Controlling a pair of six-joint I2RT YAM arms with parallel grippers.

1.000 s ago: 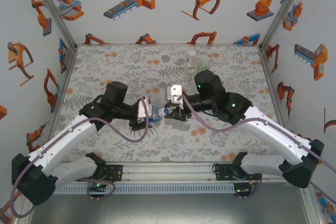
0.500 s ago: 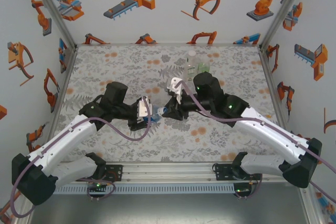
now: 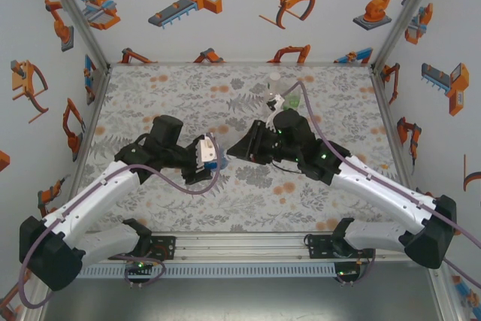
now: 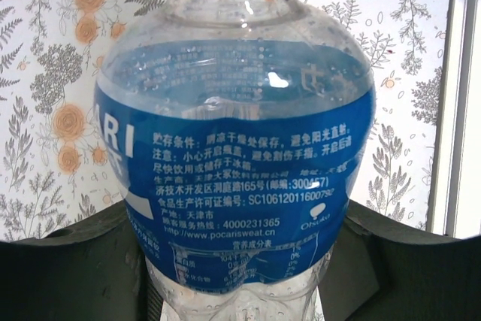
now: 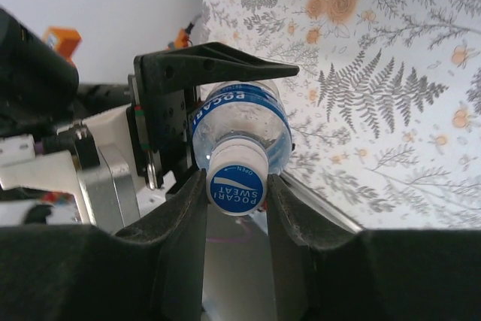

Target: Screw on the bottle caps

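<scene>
The blue-label bottle [image 4: 240, 155] lies sideways in mid-air between the arms, and my left gripper [image 4: 240, 280] is shut on its lower body. In the top view the bottle [image 3: 219, 158] points its neck toward the right arm. Its white cap [image 5: 237, 180] with a blue printed top sits on the neck. My right gripper [image 5: 237, 189] is shut on that cap, one black finger [image 5: 180, 216] pressed on each side. A slim clear bottle [image 3: 274, 86] and a green-tinted bottle [image 3: 291, 95] stand at the back of the table.
The floral table mat [image 3: 165, 95] stretches around the arms. Cage walls with robot pictures close in the left, right and back. A metal rail [image 3: 240, 246] runs along the near edge. The right arm's cable [image 3: 304, 99] loops close to the two standing bottles.
The right gripper has closed onto the cap and its wrist has rolled over. The left gripper with the bottle has shifted slightly up and right.
</scene>
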